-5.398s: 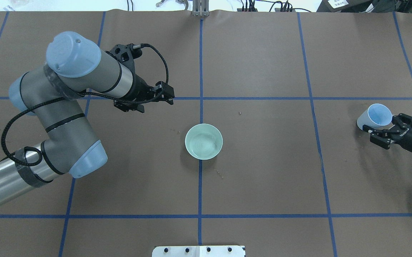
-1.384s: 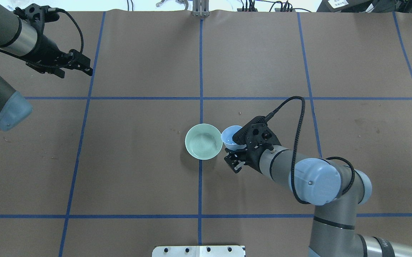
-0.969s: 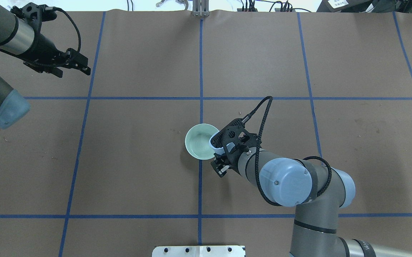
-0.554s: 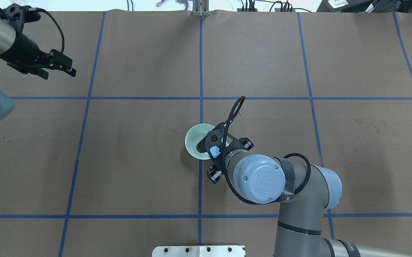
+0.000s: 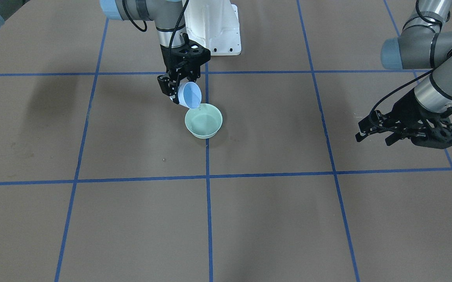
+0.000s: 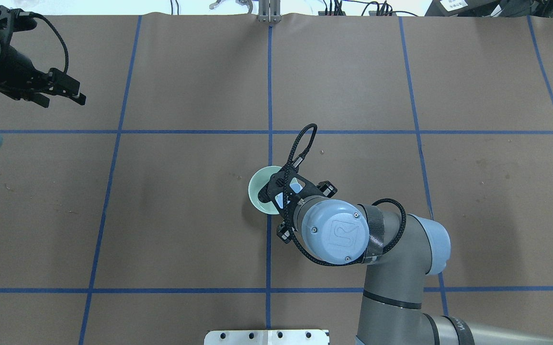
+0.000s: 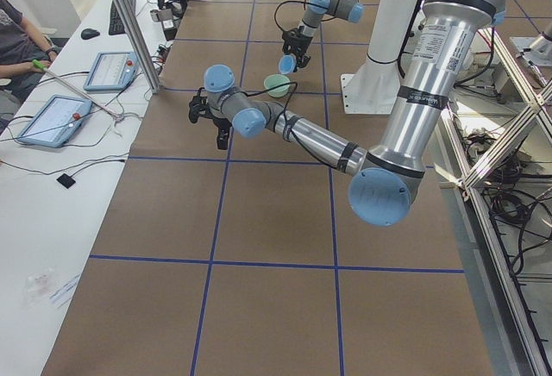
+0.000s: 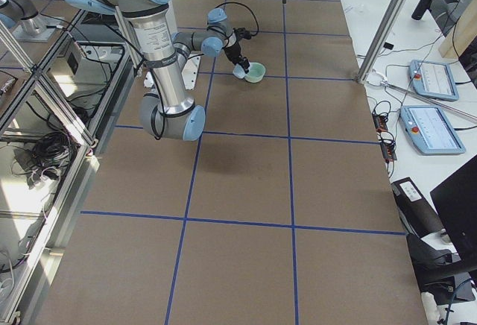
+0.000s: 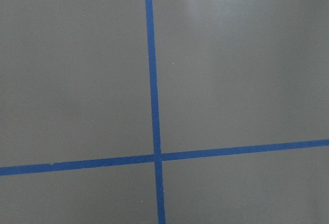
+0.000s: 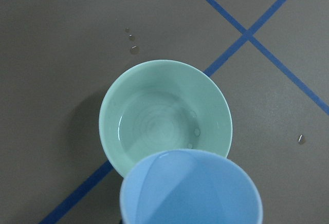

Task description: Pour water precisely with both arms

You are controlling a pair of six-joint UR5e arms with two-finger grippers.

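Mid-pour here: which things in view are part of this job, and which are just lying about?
In the job: pale-blue plastic cup, tilted in the right gripper; mint-green round bowl under its lip; clear water in the bowl; left gripper, open and empty, far aside.
Lying about: water droplets on the brown table cover; white metal pedestal.

Overhead and front cameras face each other over the table (image 6: pixel 171 211), sharing the bowl (image 10: pixel 164 121) with the close right-wrist view.

We see the right arm (image 6: pixel 391 239) hold a blue cup (image 5: pixel 190 95) tilted over a green bowl (image 5: pixel 204 135) where shallow water (image 10: pixel 159 126) glints, the left arm (image 5: pixel 441 84) well apart.
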